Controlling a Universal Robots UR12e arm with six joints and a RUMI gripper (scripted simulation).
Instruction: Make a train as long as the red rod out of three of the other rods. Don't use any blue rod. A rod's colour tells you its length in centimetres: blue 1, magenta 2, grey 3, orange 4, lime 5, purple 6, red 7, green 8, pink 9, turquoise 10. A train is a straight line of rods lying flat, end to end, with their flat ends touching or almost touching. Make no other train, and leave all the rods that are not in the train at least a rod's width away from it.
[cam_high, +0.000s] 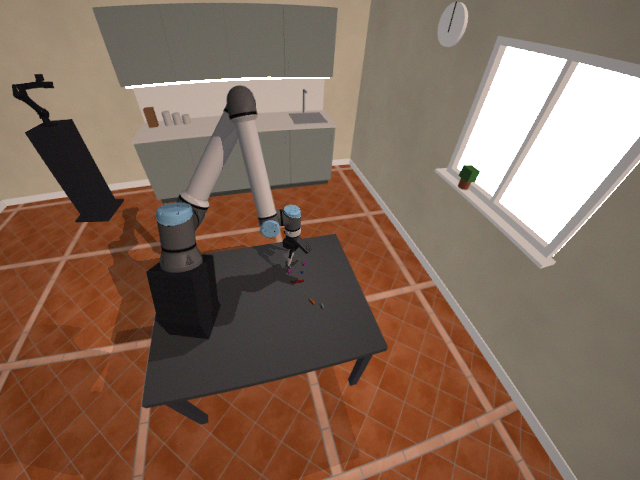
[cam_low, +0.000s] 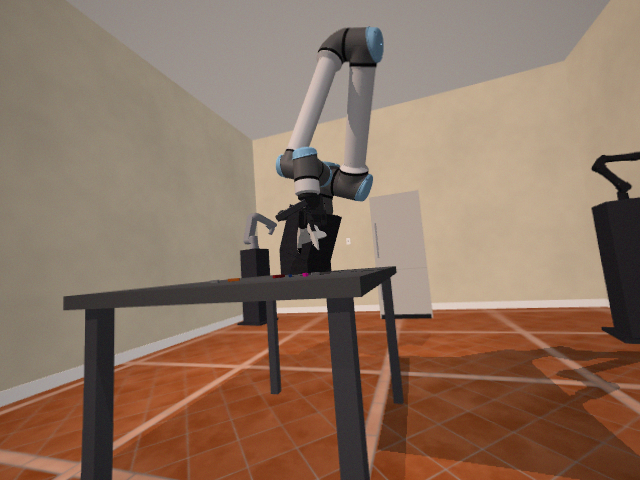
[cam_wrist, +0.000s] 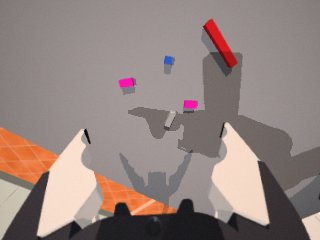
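My gripper (cam_wrist: 155, 126) (cam_high: 290, 265) is open and empty, above the table near its back edge. In the wrist view a grey rod (cam_wrist: 170, 119) lies ahead of and between the fingertips, in shadow. One magenta rod (cam_wrist: 190, 104) (cam_high: 289, 271) lies just beyond it. Another magenta rod (cam_wrist: 126, 83) (cam_high: 303, 263) lies farther left in the wrist view. The red rod (cam_wrist: 220, 43) (cam_high: 297, 281) (cam_low: 278, 276) lies at the upper right there. An orange rod (cam_high: 312, 301) (cam_low: 234, 280) and a second grey rod (cam_high: 322, 305) lie apart from these, towards the table's front right. No rods touch.
A blue rod (cam_wrist: 169, 60) (cam_high: 301, 272) lies between the red rod and the left magenta rod in the wrist view. The dark table (cam_high: 248, 341) (cam_low: 206, 294) bears all the rods. The arm's black pedestal (cam_high: 183, 299) stands at the table's left side.
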